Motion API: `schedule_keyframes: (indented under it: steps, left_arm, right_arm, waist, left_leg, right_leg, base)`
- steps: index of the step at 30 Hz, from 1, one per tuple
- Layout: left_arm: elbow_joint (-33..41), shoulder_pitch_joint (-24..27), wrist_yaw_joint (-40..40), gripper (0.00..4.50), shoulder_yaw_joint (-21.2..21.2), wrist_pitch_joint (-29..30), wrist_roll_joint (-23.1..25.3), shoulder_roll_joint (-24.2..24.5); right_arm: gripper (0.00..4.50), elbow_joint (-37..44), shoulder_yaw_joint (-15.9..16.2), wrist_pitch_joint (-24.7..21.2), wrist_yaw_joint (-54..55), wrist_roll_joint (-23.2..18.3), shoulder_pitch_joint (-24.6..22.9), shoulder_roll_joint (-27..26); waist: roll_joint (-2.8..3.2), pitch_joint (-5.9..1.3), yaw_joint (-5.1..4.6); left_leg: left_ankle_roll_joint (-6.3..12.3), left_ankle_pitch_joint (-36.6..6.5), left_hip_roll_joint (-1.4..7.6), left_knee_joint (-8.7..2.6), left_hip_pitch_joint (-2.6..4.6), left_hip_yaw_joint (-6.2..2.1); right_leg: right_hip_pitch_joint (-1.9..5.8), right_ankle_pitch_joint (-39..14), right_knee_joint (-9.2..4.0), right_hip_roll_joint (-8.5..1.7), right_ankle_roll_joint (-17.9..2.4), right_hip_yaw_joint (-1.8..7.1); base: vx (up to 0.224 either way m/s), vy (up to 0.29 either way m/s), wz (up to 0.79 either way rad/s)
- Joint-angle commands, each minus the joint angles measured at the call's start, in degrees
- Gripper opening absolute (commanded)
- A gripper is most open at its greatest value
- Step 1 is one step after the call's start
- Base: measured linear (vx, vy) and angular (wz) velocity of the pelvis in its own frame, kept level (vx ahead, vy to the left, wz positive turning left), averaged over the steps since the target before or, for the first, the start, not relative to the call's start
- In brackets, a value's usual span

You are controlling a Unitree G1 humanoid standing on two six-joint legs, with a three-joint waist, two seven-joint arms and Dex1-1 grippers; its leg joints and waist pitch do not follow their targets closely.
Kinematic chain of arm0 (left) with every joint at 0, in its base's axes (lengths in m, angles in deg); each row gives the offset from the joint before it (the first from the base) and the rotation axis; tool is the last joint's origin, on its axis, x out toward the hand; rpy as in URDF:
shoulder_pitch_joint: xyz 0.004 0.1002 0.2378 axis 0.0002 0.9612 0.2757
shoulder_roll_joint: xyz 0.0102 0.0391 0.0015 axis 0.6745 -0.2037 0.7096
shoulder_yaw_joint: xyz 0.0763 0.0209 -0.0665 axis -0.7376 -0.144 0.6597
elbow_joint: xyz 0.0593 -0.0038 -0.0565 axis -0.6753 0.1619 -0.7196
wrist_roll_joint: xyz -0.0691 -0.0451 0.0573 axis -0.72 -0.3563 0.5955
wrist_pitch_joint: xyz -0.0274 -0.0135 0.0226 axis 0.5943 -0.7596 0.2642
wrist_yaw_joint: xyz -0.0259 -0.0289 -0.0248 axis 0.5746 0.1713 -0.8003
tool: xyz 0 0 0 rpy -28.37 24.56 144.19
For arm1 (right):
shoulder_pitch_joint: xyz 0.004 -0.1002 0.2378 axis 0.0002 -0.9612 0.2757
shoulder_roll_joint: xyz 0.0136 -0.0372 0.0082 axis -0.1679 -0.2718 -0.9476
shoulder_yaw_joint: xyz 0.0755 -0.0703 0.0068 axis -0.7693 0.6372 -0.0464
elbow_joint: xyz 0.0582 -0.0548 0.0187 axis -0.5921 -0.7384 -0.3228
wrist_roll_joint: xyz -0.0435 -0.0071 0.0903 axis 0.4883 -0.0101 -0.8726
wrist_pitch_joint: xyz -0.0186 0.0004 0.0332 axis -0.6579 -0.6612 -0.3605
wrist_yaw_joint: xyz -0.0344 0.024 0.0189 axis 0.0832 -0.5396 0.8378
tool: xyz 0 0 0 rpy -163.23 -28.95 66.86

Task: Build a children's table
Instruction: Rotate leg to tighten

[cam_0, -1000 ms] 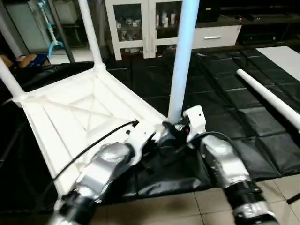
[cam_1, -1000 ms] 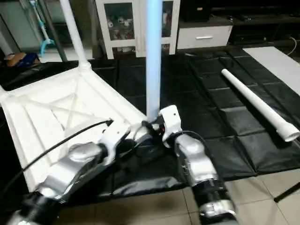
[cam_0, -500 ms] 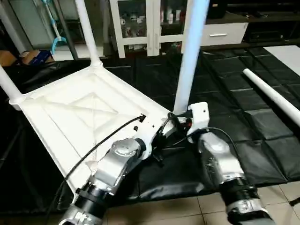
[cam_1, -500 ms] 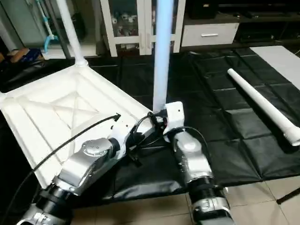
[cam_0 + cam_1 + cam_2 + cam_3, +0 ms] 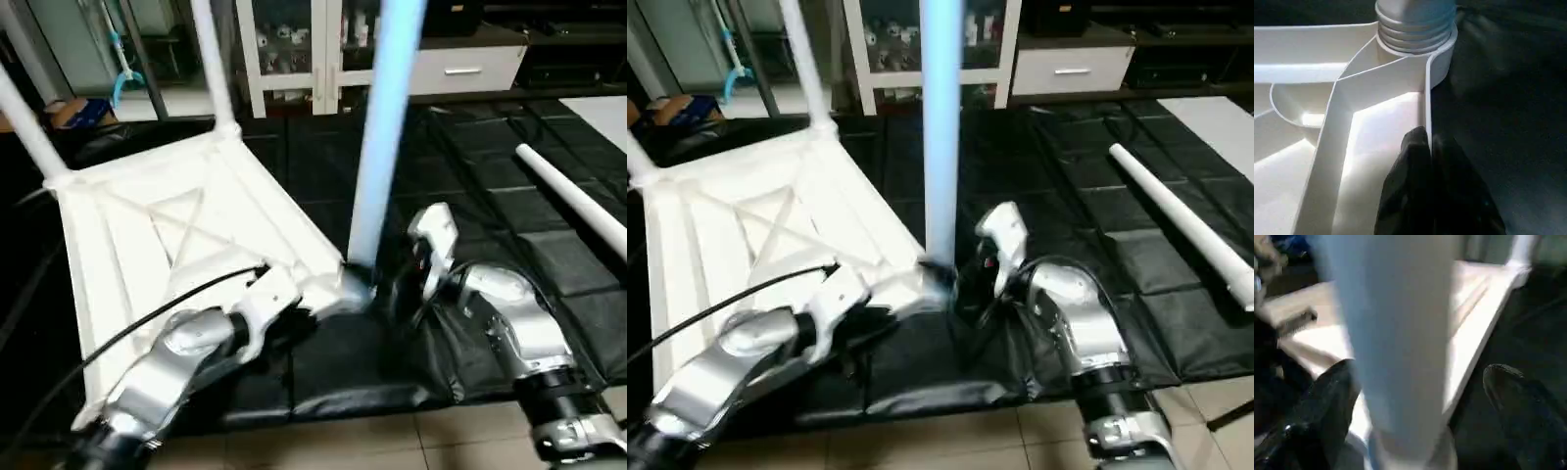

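While upside down: tabletop [image 5: 167,235] 1 | standing legs [image 5: 387,127] 3 | loose leg [image 5: 573,201] 1

Surroundings, head camera views.
Black quilted floor mat [image 5: 470,196] covers the work area, its near edge rumpled against pale floor tiles [image 5: 392,441]. Behind the mat: a white glass-door cabinet [image 5: 294,49] with small items on its shelves, just beside it a white drawer unit [image 5: 465,70] with a metal handle. A flat white panel [image 5: 1215,117] lies on the mat's far right. Back left: a cardboard box [image 5: 69,113] on the floor and a light-blue hooked object [image 5: 120,78].
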Motion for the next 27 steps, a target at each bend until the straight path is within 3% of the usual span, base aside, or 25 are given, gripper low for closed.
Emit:
schedule_keyframes:
  steps: [1,4,7,9,12,13,18,27]
  left_arm:
    - [0.37,0.98,2.56,0.0,-1.91,1.15,-0.43,0.86]
    - [1.95,1.7,3.56,0.0,-2.6,1.68,-1.31,1.54]
    - [2.3,1.92,3.71,0.0,-2.87,1.54,-1.5,1.77]
    - [2.43,2.04,4.16,0.0,-3.04,1.42,-1.5,1.81]
    - [2.67,2.1,4.61,0.0,-3.15,1.53,-1.52,1.82]
    - [2.98,2.21,4.82,0.0,-3.12,1.72,-1.52,1.86]
    - [3.23,2.25,4.91,0.0,-3.32,1.84,-1.65,2.21]
    - [3.26,2.14,5.61,0.0,-3.45,2.72,-1.44,2.49]
  right_arm:
    - [4.27,1.3,1.23,-0.84,-3.17,0.05,-0.51,1.23]
    - [4.27,1.2,3.85,-1.44,-7.7,0.62,-1.82,3.79]
    - [4.27,0.61,4.49,-1.0,-8.33,1.18,-2.03,4.23]
    - [3.92,-1.15,4.16,-0.12,-7.78,1.93,-1.73,3.55]
    - [3.89,-2.53,4.06,0.75,-7.13,2.52,-1.54,3.03]
    - [3.56,-3.03,3.61,1.16,-6.55,2.17,-1.5,2.67]
    - [3.12,-3.72,2.62,1.77,-5.94,1.28,-1.07,2.23]
    - [2.72,-4.62,2.98,2.91,-5.75,2.36,-1.51,1.66]
  waist:
    - [-0.86,-3.02,0.04]
    - [-0.84,-3.04,0.56]
    - [-1.05,-3.16,0.84]
    - [-1.02,-3.15,0.9]
    - [-1.0,-3.2,0.84]
    - [-1.0,-3.23,0.85]
    - [-0.87,-3.31,0.92]
    - [-0.83,-3.44,0.89]
  left_leg:
    - [4.22,-10.62,2.79,-4.34,1.45,-1.08]
    - [4.25,-10.11,2.8,-4.25,1.45,-1.05]
    - [4.67,-8.78,2.73,-4.09,1.35,-1.02]
    - [4.78,-8.7,2.73,-4.05,1.4,-1.0]
    - [4.39,-8.8,2.71,-4.07,1.42,-1.04]
    - [4.35,-8.72,2.71,-4.06,1.4,-1.04]
    - [4.78,-8.04,2.66,-3.95,1.39,-1.06]
    - [5.01,-7.49,2.64,-3.79,1.41,-1.06]
  right_leg:
    - [2.02,-6.64,-3.33,-2.08,-14.48,1.37]
    - [2.07,-6.32,-3.22,-2.21,-14.52,1.5]
    - [2.13,-4.71,-3.03,-2.18,-14.76,1.51]
    - [2.07,-5.37,-3.1,-2.25,-14.76,1.52]
    - [2.04,-5.35,-3.07,-2.14,-14.96,1.46]
    - [2.11,-4.96,-3.01,-2.16,-15.01,1.47]
    - [2.2,-3.82,-2.88,-2.1,-15.11,1.43]
    - [2.28,-2.55,-2.7,-2.09,-15.57,1.37]
  base:
    - [0.0,0.0,0.0]
    - [0.0,0.0,0.0]
    - [0.0,0.0,0.0]
    - [0.0,0.0,0.0]
    - [0.0,0.0,0.0]
    - [0.0,0.0,0.0]
    - [0.0,0.0,0.0]
    - [0.0,0.0,0.0]
